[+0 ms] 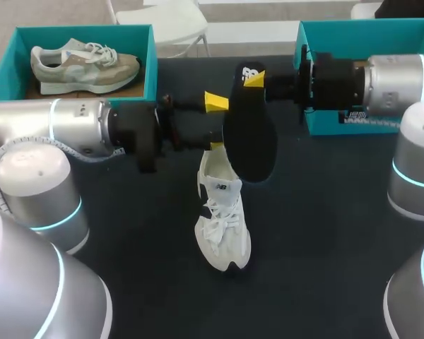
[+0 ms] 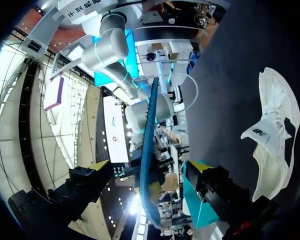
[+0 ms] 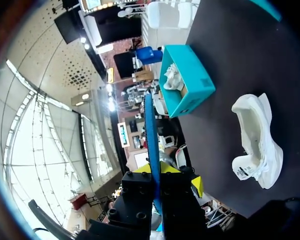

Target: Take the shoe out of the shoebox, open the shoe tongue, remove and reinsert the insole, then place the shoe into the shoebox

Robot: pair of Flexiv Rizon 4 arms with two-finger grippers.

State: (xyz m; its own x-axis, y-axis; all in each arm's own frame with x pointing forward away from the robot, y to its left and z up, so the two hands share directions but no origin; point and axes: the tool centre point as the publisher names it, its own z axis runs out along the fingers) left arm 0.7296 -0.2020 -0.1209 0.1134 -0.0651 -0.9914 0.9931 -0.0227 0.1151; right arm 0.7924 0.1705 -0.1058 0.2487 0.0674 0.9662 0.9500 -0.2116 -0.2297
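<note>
The white shoe [image 1: 221,219] is out of its box and lies mid-table with its tongue pulled forward. The black insole [image 1: 251,134] is out too, held in the air above the shoe, with the right gripper [image 1: 254,76] clamped on its far end. The left gripper [image 1: 215,123] has its fingers apart either side of the insole, not touching. Still to do, I judge: reinsert the insole, then box the shoe — likely in the teal shoebox [image 1: 325,32] far right.
</note>
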